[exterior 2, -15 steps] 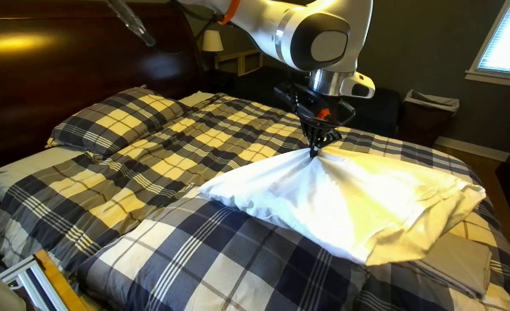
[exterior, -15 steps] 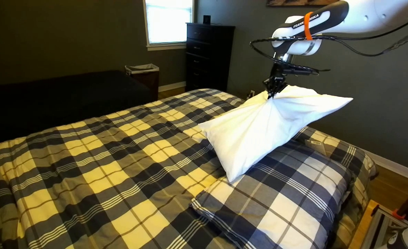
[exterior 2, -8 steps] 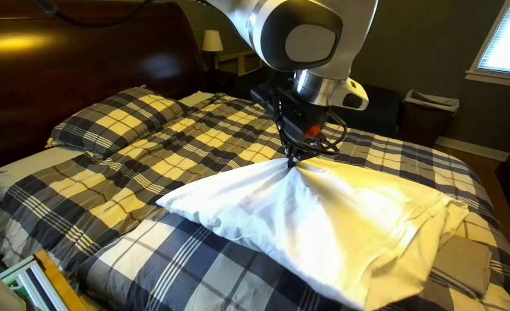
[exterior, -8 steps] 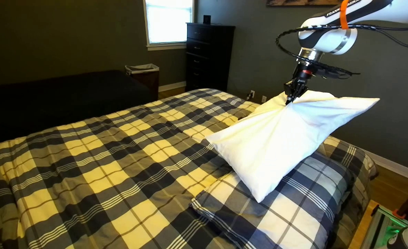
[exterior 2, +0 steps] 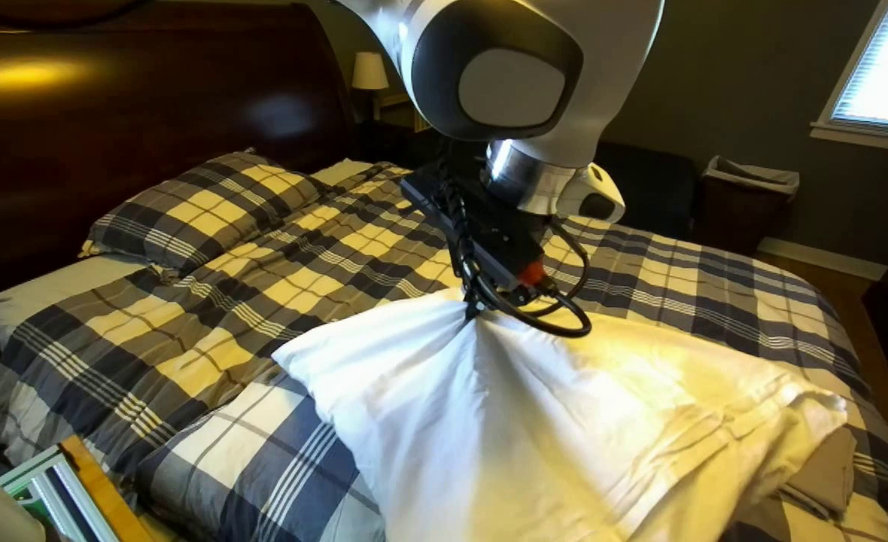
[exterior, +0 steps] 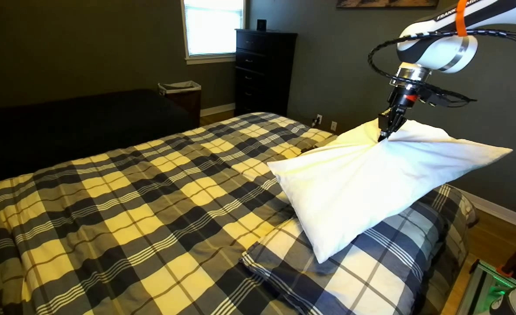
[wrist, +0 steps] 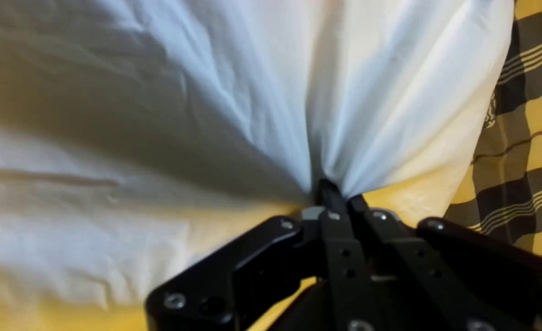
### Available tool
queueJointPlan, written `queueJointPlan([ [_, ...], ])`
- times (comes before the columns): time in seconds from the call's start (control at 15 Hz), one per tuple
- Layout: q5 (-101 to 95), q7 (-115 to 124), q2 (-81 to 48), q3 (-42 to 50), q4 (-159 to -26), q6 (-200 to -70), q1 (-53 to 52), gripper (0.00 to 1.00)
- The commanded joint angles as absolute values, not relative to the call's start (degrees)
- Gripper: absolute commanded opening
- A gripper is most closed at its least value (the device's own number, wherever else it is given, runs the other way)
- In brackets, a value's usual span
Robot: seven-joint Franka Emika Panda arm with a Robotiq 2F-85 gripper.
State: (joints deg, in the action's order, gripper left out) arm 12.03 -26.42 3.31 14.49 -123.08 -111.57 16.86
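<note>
In a dim bedroom [exterior: 87,48], near one side edge of a plaid bed surface [exterior: 170,210] with wooden headboard [exterior 2: 150,98], holds a white pillow [exterior: 363,188] below jaws clamped on its bunched fabric [wrist: 280,115].

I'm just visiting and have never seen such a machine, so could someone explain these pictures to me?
The machine is a jointed, white-and-black robot arm. Two pictures are taken from places outside it; the close-up is taken from its wrist. Its black, two-fingered end effector is closed on a bunched-up pinch of a white cloth-covered pillow. Below is a bed with a yellow, navy and grey plaid cloth bedcover, two plaid fabric pillows and a folded beige cloth, partly hidden.
</note>
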Motion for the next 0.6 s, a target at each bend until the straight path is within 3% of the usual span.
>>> queueJointPlan([
  [0.0,11.5,-32.3,8.4,16.6,-126.6,-108.6,16.9,0.01],
  [0.53,3.2,-42.0,9.0,18.3,-127.0,-109.4,16.5,0.01],
])
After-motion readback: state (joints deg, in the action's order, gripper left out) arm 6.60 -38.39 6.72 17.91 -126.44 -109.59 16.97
